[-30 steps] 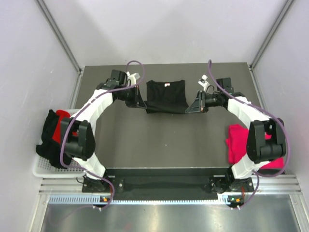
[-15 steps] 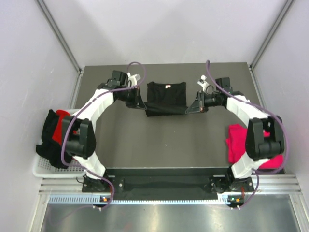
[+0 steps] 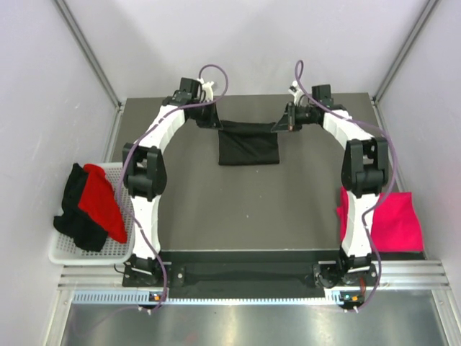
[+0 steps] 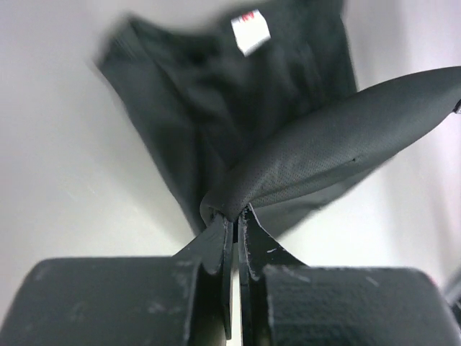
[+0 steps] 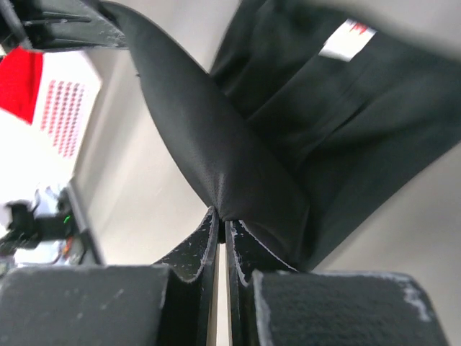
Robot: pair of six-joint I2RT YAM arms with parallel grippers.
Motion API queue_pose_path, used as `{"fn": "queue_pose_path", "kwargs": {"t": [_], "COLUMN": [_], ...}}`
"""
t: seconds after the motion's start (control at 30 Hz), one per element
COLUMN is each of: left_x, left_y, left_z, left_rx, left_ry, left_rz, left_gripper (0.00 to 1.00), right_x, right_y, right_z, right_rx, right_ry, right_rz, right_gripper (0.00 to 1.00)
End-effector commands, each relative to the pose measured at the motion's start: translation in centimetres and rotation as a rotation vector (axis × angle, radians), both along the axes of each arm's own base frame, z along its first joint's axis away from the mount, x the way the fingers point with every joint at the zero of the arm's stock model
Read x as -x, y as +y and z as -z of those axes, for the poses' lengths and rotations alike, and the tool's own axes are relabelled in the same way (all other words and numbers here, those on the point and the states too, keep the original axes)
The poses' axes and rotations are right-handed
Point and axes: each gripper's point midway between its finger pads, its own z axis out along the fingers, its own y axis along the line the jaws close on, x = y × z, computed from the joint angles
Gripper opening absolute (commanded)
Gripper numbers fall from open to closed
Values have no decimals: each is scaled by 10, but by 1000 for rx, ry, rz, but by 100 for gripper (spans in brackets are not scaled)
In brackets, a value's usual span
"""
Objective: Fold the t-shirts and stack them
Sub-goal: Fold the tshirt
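The black t-shirt lies folded at the far middle of the table. Its near edge is lifted and stretched between both grippers. My left gripper is shut on its left corner; the wrist view shows the jaws pinching the black cloth, with the white tag beyond. My right gripper is shut on the right corner; its wrist view shows the pinched cloth and the tag. A pink-magenta t-shirt lies at the right. Black and red t-shirts sit at the left.
A white wire basket at the near left edge holds the black and red tees. Both arms reach far back, close to the rear wall. Metal frame posts stand at the back corners.
Both grippers have carried the shirt's near edge up and away toward the far edge, folding it over. The arms have stretched back, uncovering the pink shirt and the basket.
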Motion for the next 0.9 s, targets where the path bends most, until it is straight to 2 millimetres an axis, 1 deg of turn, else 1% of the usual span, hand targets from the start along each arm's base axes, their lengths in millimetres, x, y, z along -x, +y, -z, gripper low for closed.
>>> {"fn": "queue_pose_path", "kwargs": {"t": [0.0, 0.03, 0.07, 0.1, 0.13, 0.17, 0.2, 0.23, 0.27, 0.3, 0.33, 0.37, 0.4, 0.47, 0.57, 0.63, 0.7, 0.73, 0.77, 0.8, 0.87], "left_x": [-44, -52, -58, -67, -74, -81, -90, -96, -101, -107, -109, -110, -112, -113, -116, -117, -116, -115, -115, -114, -115], "left_y": [14, 15, 16, 18, 21, 21, 22, 22, 22, 21, 20, 20, 19, 17, 13, 9, 5, 2, 0, -2, -5], "left_z": [-8, -6, 8, 7, 10, 24, 20, 22, 37, 33, 42, 45, 44, 47, 40, 32, 22, 15, 11, 8, 3], "left_rx": [-43, -46, -58, -75, -82, -93, -102, -110, -125, -131, -157, -160, -155, -143, -126, -118, -101, -90, -84, -81, -79], "left_ry": [-114, -129, -122, -147, -159, -162, -193, -207, -198, -224, -230, -231, -235, -230, -248, -262, -273, -280, -286, -291, -307], "left_rz": [-42, -46, -49, -64, -71, -70, -77, -77, -78, -75, -68, -68, -70, -70, -74, -74, -69, -69, -67, -66, -62], "left_gripper": [0, 0, 0, 0, 0, 0, 0, 0, 0, 0, 0, 0, 0, 0, 0, 0, 0, 0, 0, 0, 0], "right_x": [-50, -56, -61, -69, -74, -77, -83, -87, -90, -93, -96, -98, -99, -103, -107, -106, -103, -102, -101, -101, -102], "right_y": [-6, -6, -4, -5, -5, -4, -3, -3, -2, -2, -3, -2, -2, -5, -9, -13, -18, -20, -23, -28, -31], "right_z": [-8, 6, 8, 5, 18, 20, 18, 26, 28, 27, 29, 25, 26, 20, 10, 1, -3, -12, -12, -16, -21], "right_rx": [-20, -19, -19, -22, -21, -24, -29, -29, -30, -30, -29, -31, -31, -37, -57, -63, -78, -87, -93, -110, -127], "right_ry": [-91, -75, -83, -105, -88, -88, -105, -95, -98, -111, -111, -124, -127, -149, -159, -167, -160, -172, -174, -161, -162], "right_rz": [51, 53, 54, 63, 65, 65, 68, 73, 72, 74, 77, 77, 74, 82, 91, 97, 105, 109, 116, 135, 143], "right_gripper": [0, 0, 1, 1, 1, 1, 1, 1, 1, 1, 1, 1, 1, 1, 1, 1, 1, 1, 1, 1, 1]}}
